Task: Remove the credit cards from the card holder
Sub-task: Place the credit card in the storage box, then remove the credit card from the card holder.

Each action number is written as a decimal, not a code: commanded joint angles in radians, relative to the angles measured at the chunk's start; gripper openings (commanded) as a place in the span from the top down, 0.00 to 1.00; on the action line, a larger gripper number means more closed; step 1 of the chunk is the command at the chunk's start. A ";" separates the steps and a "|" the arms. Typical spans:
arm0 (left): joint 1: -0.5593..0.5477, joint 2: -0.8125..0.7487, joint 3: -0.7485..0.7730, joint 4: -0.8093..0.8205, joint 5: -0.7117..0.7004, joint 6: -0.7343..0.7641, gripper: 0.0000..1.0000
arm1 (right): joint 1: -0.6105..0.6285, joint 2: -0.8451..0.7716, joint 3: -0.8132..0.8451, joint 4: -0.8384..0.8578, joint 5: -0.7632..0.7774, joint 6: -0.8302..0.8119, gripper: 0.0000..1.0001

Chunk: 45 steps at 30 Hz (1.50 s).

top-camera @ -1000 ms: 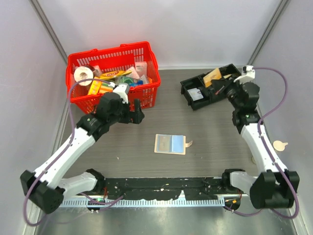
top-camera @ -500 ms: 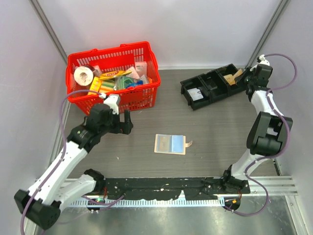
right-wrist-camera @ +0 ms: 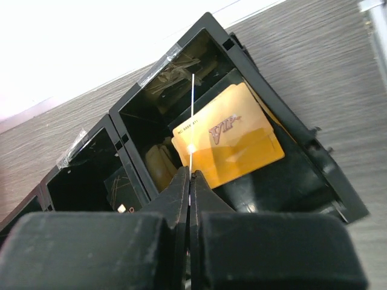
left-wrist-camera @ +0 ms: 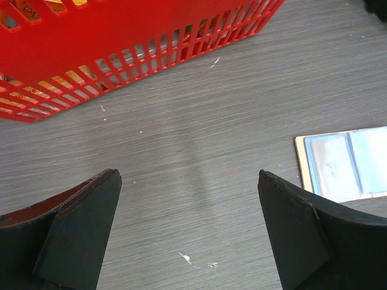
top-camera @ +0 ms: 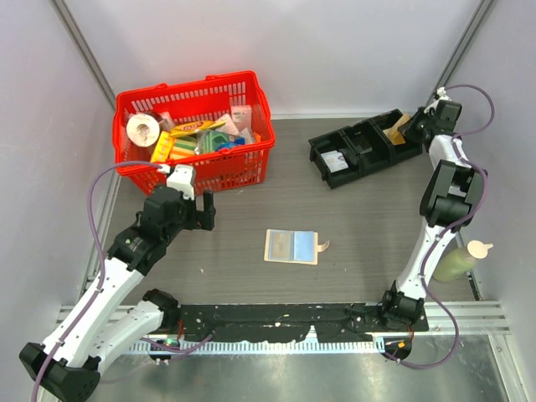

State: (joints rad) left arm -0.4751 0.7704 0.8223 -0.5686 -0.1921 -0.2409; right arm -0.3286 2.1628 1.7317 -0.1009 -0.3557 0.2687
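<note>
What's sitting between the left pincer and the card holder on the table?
Nothing: only bare table between the left pincer and the card holder, clear in the top view.

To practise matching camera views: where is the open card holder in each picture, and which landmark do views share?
Top external: card holder lies open, centre of picture.
Left wrist: card holder at right edge, cut off.
Right wrist: not in it.
Shared landmark: red basket, top external and left wrist.

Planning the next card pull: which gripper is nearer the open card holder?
Left. The left gripper hovers open just left of the card holder; the right gripper is far off, shut on a thin card over the black tray's end compartment.
</note>
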 commanded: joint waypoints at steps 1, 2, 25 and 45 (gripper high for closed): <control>0.009 0.012 0.003 0.049 -0.044 0.034 0.00 | 0.003 0.075 0.123 0.027 -0.109 0.059 0.99; 0.010 0.016 0.003 0.049 -0.038 0.035 0.00 | 0.003 0.086 0.135 0.026 -0.120 0.067 0.99; 0.012 -0.025 -0.052 0.128 0.058 0.043 0.00 | 0.043 -0.318 -0.038 -0.163 0.152 0.096 0.39; 0.012 -0.016 -0.055 0.147 0.143 0.025 0.00 | 0.988 -1.120 -0.954 -0.212 0.553 0.145 0.32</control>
State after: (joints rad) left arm -0.4686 0.7570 0.7666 -0.4744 -0.0589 -0.2272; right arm 0.5056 1.0771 0.7918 -0.3225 0.0540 0.3790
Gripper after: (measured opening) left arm 0.995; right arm 0.674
